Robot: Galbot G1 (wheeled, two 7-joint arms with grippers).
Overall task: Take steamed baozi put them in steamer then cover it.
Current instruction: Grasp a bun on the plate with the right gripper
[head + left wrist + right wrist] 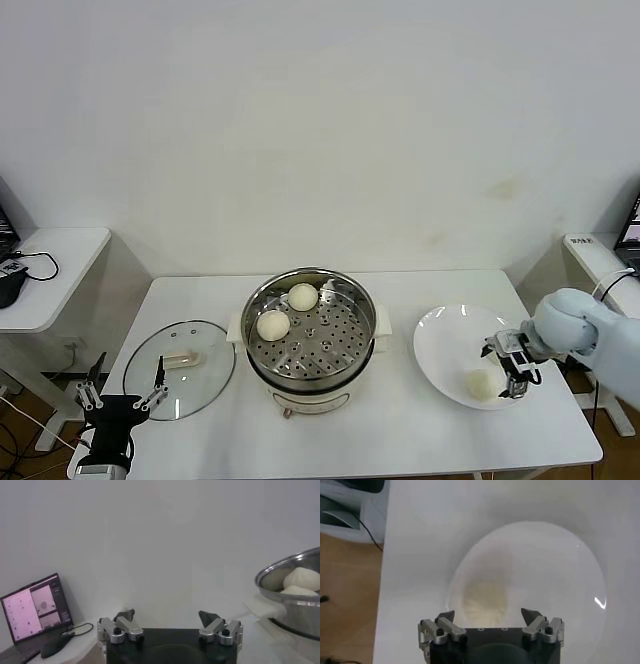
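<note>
Two cream-white baozi [273, 324] [303, 296] lie on the perforated tray of the steel steamer [345, 345] at the table's middle; they also show in the left wrist view [301, 577]. One baozi [483, 383] lies on the white plate [445, 345] at the right. My right gripper [508, 370] hangs open just to the right of that baozi [485, 600], its fingers not touching it. The glass cover [180, 368] lies flat on the table left of the steamer. My left gripper [122, 392] is open and empty at the table's front left edge.
A small side table [50, 270] with a cable stands at the far left; a laptop [35, 607] shows there in the left wrist view. Another side table [600, 250] stands at the far right. The wall runs behind the table.
</note>
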